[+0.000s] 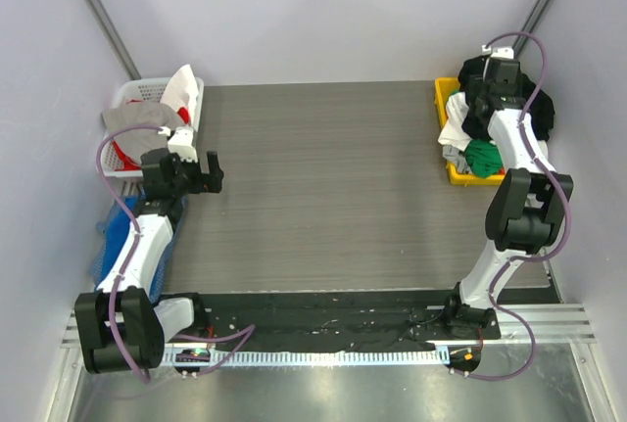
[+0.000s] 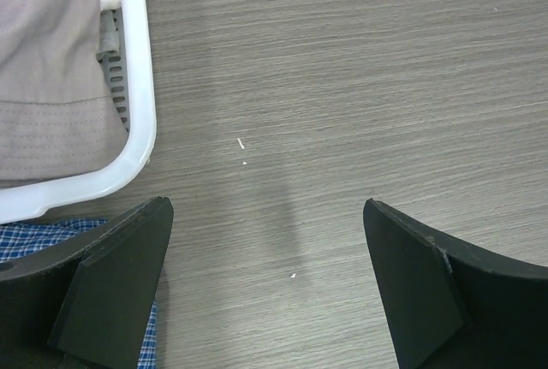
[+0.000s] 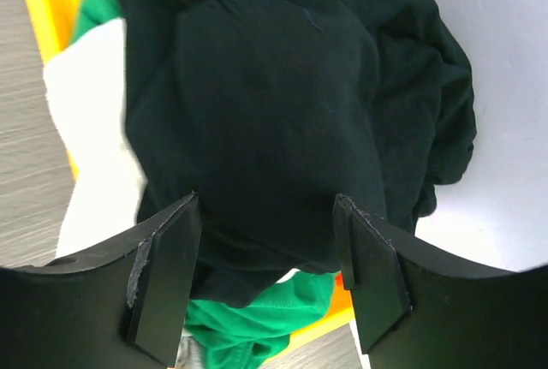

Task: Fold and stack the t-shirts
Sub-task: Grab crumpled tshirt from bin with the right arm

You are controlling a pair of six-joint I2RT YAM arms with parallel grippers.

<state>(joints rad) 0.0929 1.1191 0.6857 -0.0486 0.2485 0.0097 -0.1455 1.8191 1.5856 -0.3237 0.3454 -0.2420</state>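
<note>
Grey wood-grain table (image 1: 323,197), bare across the middle. Both arms are out at opposite sides.

Right side: yellow bin (image 1: 443,109) at the far right edge of the table, heaped with t-shirts.
- black t-shirt (image 3: 274,104) on top, crumpled, spilling over the bin's outer side.
- white t-shirt (image 3: 94,129) under it on the table side.
- green t-shirt (image 3: 248,313) lowest, showing at the near end of the heap.

Right gripper (image 3: 265,211) is down on the heap, pointed into the black t-shirt. Its jaws stand apart, and a rounded hump of black fabric fills the gap from one finger to the other. Cannot tell whether the fingers press on the cloth or only straddle it.

Left side: left gripper (image 2: 267,215) hangs over bare table with its jaws spread wide and nothing between them.
- white basket (image 2: 141,86) just beside it, at the far left corner of the table.
- grey-beige garment (image 2: 51,86) lying in the basket.
- blue checked cloth (image 2: 43,232) on the near side of the basket, partly under the left finger in the wrist view.
</note>
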